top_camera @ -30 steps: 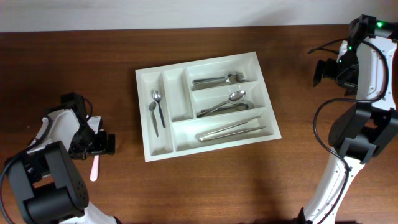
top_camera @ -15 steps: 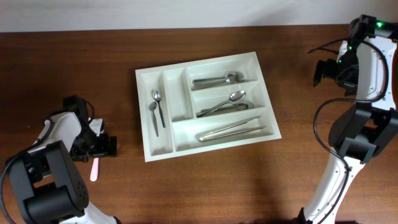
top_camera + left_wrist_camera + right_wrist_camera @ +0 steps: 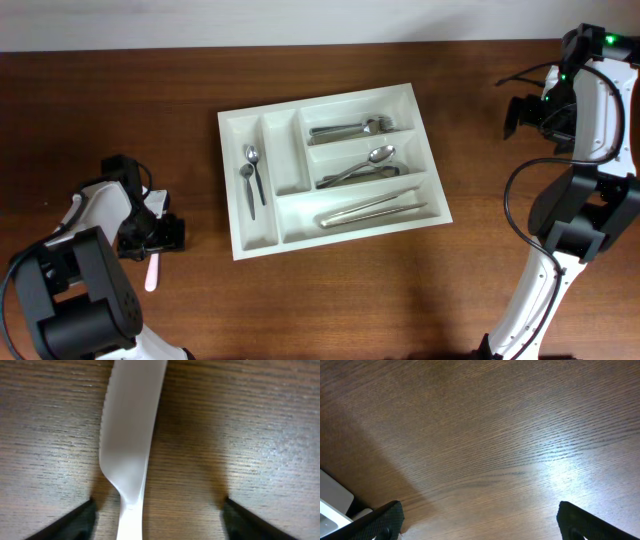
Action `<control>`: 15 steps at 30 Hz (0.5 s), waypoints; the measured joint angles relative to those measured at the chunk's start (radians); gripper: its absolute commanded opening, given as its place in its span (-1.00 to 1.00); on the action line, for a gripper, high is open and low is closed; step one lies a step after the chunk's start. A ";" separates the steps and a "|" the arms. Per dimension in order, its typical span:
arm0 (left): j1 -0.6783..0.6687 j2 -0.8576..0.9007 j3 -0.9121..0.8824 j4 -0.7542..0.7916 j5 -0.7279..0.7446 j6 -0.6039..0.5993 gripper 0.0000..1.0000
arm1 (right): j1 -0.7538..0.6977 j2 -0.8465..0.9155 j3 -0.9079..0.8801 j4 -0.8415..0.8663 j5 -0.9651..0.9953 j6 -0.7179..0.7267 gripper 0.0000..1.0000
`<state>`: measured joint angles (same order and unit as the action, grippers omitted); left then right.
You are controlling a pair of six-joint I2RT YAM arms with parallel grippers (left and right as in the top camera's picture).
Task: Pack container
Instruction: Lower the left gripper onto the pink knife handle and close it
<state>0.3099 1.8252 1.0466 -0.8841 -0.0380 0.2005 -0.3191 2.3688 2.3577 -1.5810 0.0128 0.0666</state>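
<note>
The white cutlery tray (image 3: pixel 240 130) lies mid-table and holds metal spoons (image 3: pixel 251 170) in a narrow compartment and more metal utensils (image 3: pixel 372 209) in the three long ones. A pale plastic knife (image 3: pixel 152 271) lies flat on the wood at the left. In the left wrist view the knife (image 3: pixel 131 435) runs up the middle between the two fingertips. My left gripper (image 3: pixel 159 522) is open, down at the table and straddling the knife; it also shows overhead (image 3: pixel 152 236). My right gripper (image 3: pixel 480 520) is open and empty above bare wood at the far right (image 3: pixel 520 115).
A white corner of the tray (image 3: pixel 332 500) shows at the lower left of the right wrist view. Dark wooden table (image 3: pixel 400 290) all round. The right arm's body (image 3: pixel 575 210) stands along the right edge.
My left gripper has shifted slightly down and toward the plastic knife and now sits over it. The right arm has not moved.
</note>
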 measured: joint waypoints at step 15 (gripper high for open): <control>0.000 -0.006 -0.008 0.005 0.001 0.009 -0.84 | 0.000 0.000 0.000 0.000 0.000 0.000 0.97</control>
<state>0.3099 1.8194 1.0382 -0.8795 -0.0368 0.2096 -0.3191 2.3688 2.3577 -1.5814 0.0128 0.0666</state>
